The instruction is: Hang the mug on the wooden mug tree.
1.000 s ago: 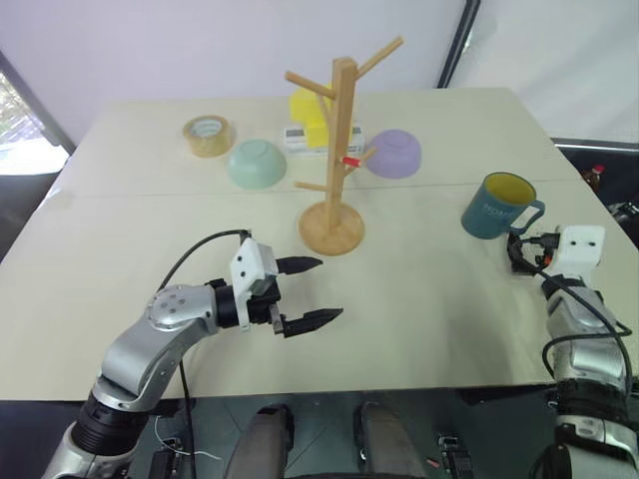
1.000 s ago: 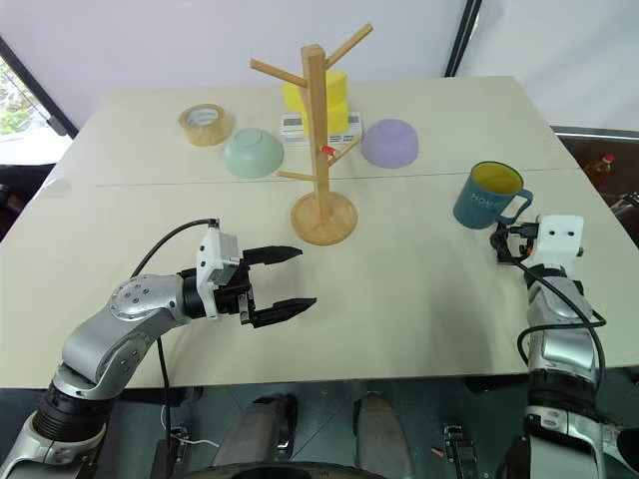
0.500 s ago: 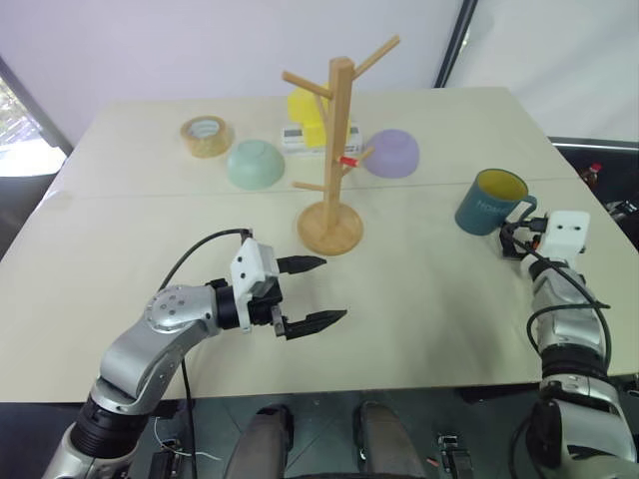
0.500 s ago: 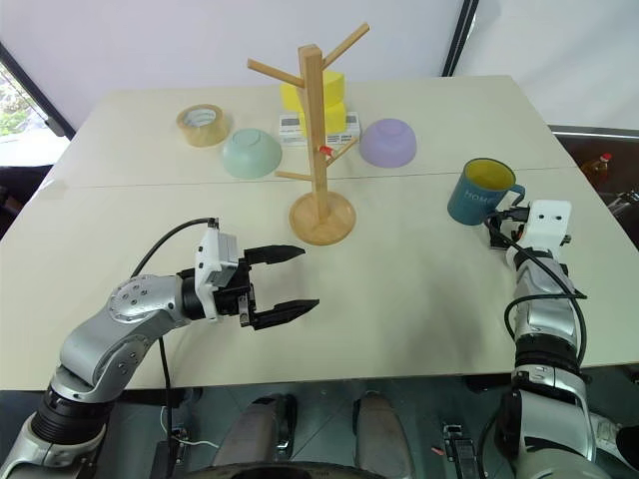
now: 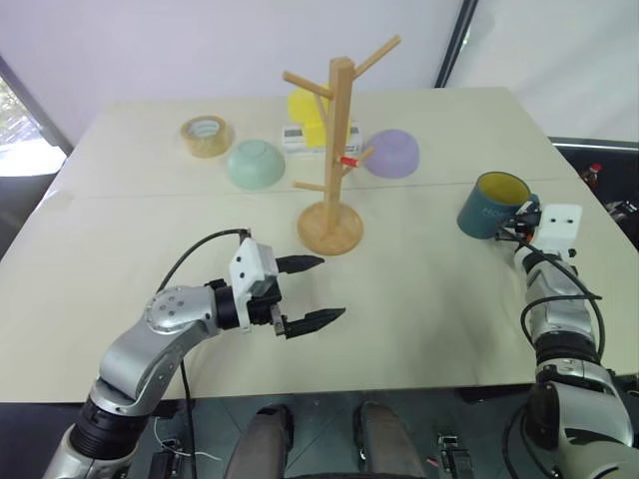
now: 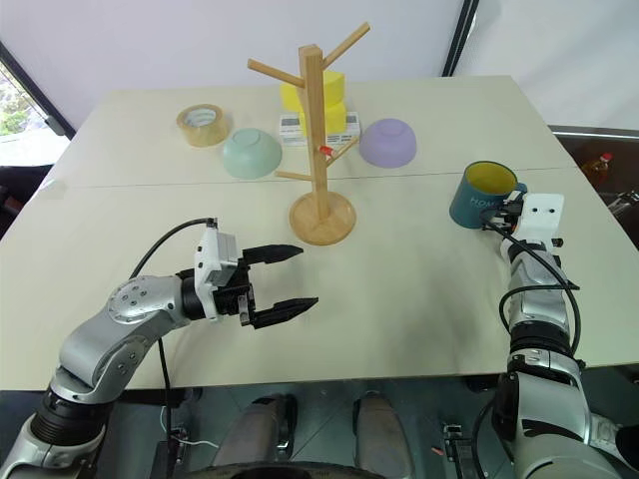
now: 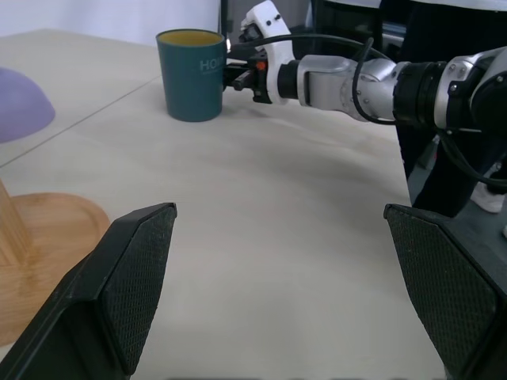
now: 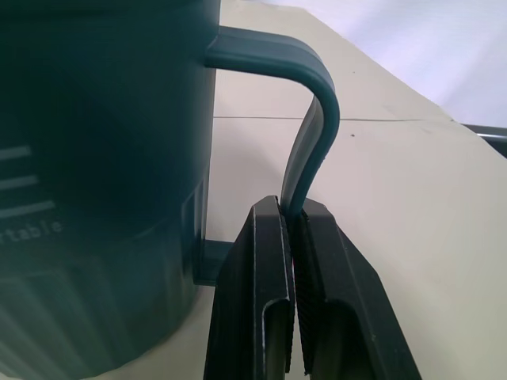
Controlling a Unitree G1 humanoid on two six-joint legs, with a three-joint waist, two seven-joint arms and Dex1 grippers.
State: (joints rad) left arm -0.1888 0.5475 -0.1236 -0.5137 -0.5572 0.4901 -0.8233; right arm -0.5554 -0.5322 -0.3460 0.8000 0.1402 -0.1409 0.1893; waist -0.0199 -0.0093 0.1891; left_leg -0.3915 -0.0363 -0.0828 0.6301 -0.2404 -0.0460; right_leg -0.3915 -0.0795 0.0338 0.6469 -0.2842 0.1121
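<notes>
Mug (image 5: 491, 207) stands upright near the right edge of the table (image 5: 419, 299), handle turned toward the right gripper (image 8: 293, 237), whose two black fingers are pinched together on the handle's lower part. Left gripper (image 5: 312, 291) hovers over the table's near-middle area with its fingers spread wide and nothing between them, pointing across toward the mug. Mug tree (image 5: 334, 160) stands at mid-table, well apart from the mug, with a green bowl (image 5: 256, 164), a purple bowl (image 5: 393, 153) and a tape roll (image 5: 206, 135) toward the far edge
</notes>
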